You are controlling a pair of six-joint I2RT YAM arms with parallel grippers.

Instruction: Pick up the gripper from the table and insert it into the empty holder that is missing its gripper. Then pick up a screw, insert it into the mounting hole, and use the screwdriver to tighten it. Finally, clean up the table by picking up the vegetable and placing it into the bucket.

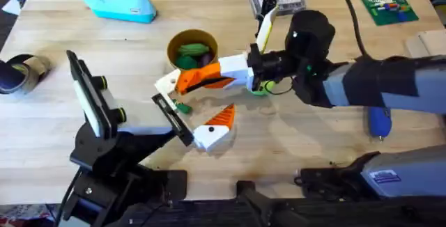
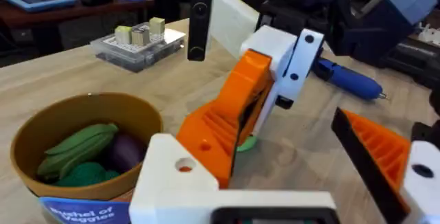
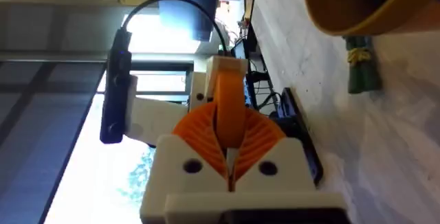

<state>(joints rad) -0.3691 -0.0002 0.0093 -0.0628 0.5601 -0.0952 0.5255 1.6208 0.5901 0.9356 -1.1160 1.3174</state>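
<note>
Nothing is clamped between the closed fingers of the right gripper [image 1: 209, 77], just beside the bucket [image 1: 193, 49]. The left gripper [image 1: 182, 122] fingers are wide open.

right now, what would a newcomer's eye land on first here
Most striking is the right tool at the table's middle, its orange pads shut together. Just behind it stands the bucket with green vegetables inside. Nearer the arms' bases, the left tool hangs low over the wood, and the blue screwdriver lies off to the right.
</note>
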